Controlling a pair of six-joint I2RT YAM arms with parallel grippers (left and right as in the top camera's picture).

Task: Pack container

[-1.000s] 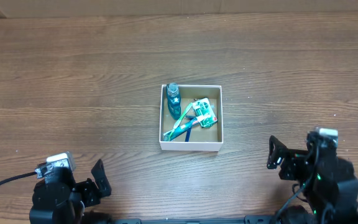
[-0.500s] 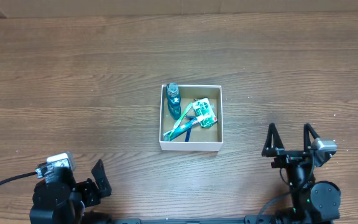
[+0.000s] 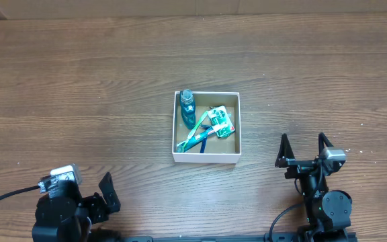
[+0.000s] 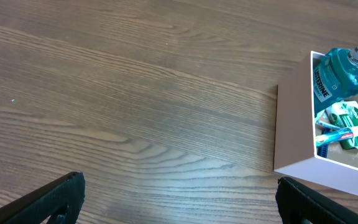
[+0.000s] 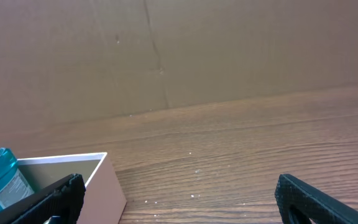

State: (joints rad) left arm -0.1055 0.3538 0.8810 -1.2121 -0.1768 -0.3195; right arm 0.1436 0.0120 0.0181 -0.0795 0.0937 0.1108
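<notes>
At the near right of the counter (image 3: 79,87), the right fingers (image 3: 282,153) had swung round within the last second from a slewed pose to face squarely forward, shifting a little left toward the box (image 3: 205,158). The left fingers (image 4: 48,202) had not moved from the near-left corner. Nothing in the box had shifted: the bottle (image 3: 187,107), the toothbrush (image 3: 197,138) and the green packet (image 3: 223,122) lay inside it at mid-counter. I saw no loose items on the counter, so I judged the packing done and both arms parked. Both pairs of fingers stood spread wide, holding nothing and touching nothing, with the box off to the left of the right pair.
</notes>
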